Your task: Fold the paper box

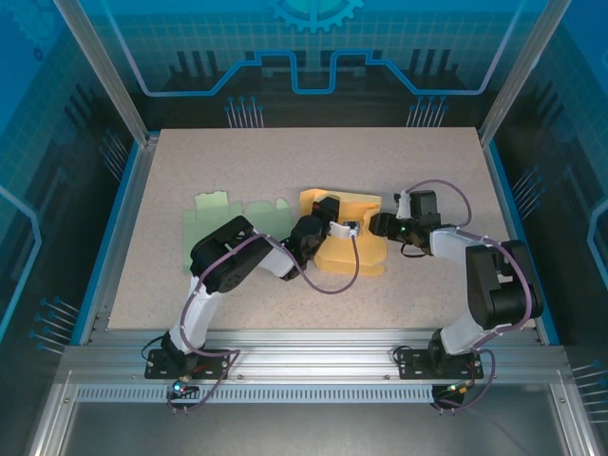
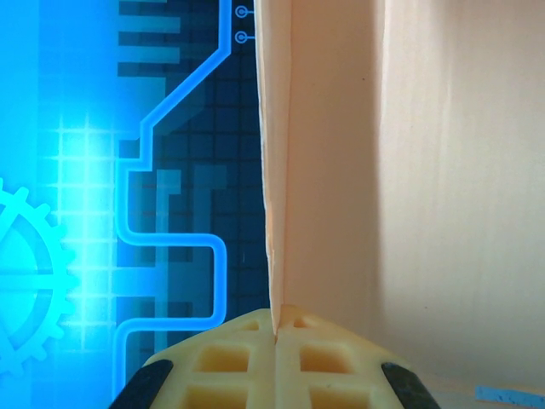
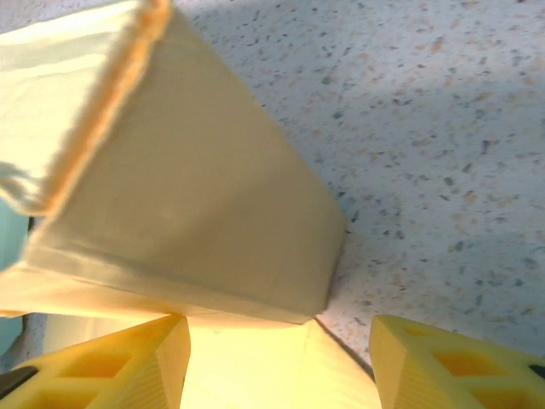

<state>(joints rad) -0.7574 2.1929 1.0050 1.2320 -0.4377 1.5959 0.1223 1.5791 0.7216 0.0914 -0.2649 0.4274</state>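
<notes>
The yellow paper box (image 1: 356, 249) lies half folded in the middle of the table. My left gripper (image 1: 327, 207) is at its back left corner, shut on a thin upright wall of the box (image 2: 324, 170); in the left wrist view the left gripper (image 2: 275, 328) has its pads pressed together on that wall's edge. My right gripper (image 1: 381, 226) is at the box's right side. In the right wrist view the right gripper (image 3: 279, 341) stands open, fingers wide apart, facing a raised box wall (image 3: 196, 204), with a flat yellow flap (image 3: 255, 366) lying below the gap.
A flat pale green paper sheet (image 1: 223, 223) lies left of the box, partly under the left arm. The speckled table (image 3: 443, 128) stretches bare to the right and back. Blue side rails (image 1: 128, 180) and metal posts frame the table.
</notes>
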